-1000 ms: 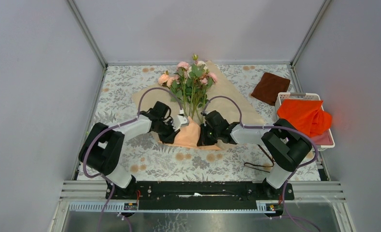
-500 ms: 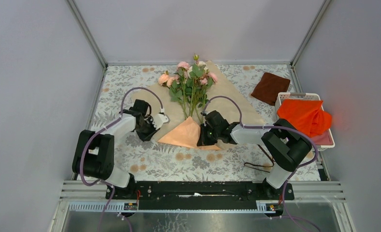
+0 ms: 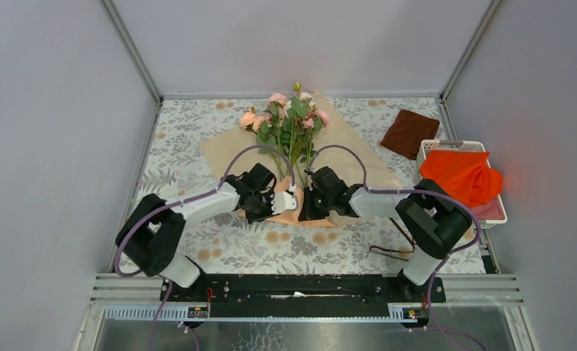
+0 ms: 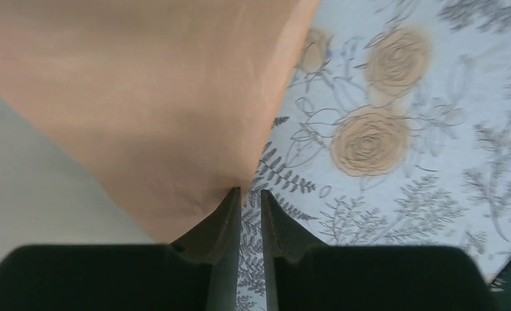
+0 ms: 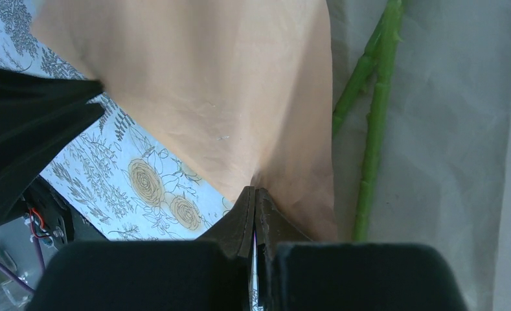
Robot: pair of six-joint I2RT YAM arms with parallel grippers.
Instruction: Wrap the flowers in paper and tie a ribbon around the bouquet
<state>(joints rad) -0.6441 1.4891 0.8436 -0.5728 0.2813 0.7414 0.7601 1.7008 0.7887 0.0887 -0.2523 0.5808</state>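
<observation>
The flowers (image 3: 289,121), pink and cream roses with leaves, lie on the spread paper (image 3: 358,157), heads toward the back. Two green stems (image 5: 372,129) run over its tan side. The paper's near corner is folded up as a peach flap (image 3: 285,216). My right gripper (image 5: 254,189) is shut on that flap's fold, and in the top view it (image 3: 305,205) sits at the flap's right side. My left gripper (image 4: 250,192) stands narrowly open at the flap's edge (image 4: 142,97), with only tablecloth showing in the gap. A thin dark ribbon (image 3: 385,251) lies by the right arm.
A dark brown folded cloth (image 3: 409,131) lies at the back right. A white basket (image 3: 490,208) at the right edge holds a bright orange cloth (image 3: 461,175). Grey walls close in the floral tablecloth (image 3: 197,241) on three sides.
My left arm swung out to the left, away from the flap, then came back to its left edge. The right gripper kept its hold and did not move.
</observation>
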